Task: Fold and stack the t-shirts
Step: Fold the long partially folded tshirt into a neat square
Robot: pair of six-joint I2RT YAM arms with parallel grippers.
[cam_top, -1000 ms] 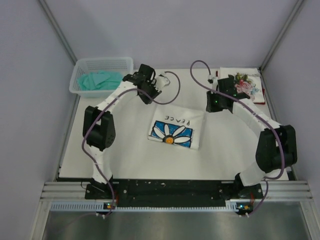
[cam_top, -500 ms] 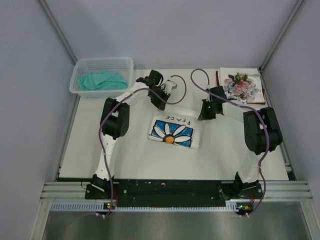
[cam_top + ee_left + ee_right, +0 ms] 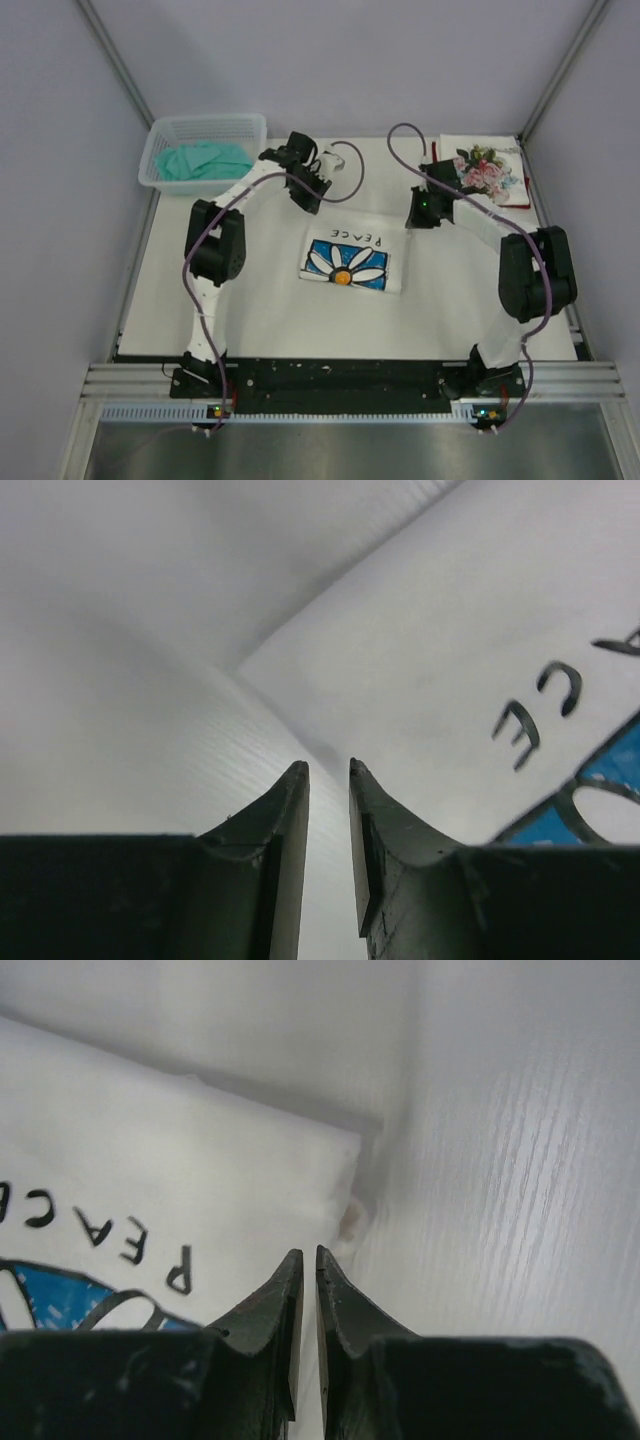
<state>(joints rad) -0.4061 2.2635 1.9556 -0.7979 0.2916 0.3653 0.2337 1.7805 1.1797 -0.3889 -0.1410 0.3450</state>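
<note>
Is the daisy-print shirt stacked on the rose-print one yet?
No, the daisy-print shirt lies mid-table, apart from the rose-print shirt in the far right corner.

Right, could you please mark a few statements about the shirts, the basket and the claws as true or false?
1. The daisy-print shirt lies folded in the middle of the table. True.
2. The rose-print shirt sits in the basket. False: it lies at the table's far right corner; the basket holds teal cloth.
3. The daisy-print shirt's lettering reads PEACE. True.
4. The left claw is wide open. False: its fingers stand close together with nothing between them.
</note>
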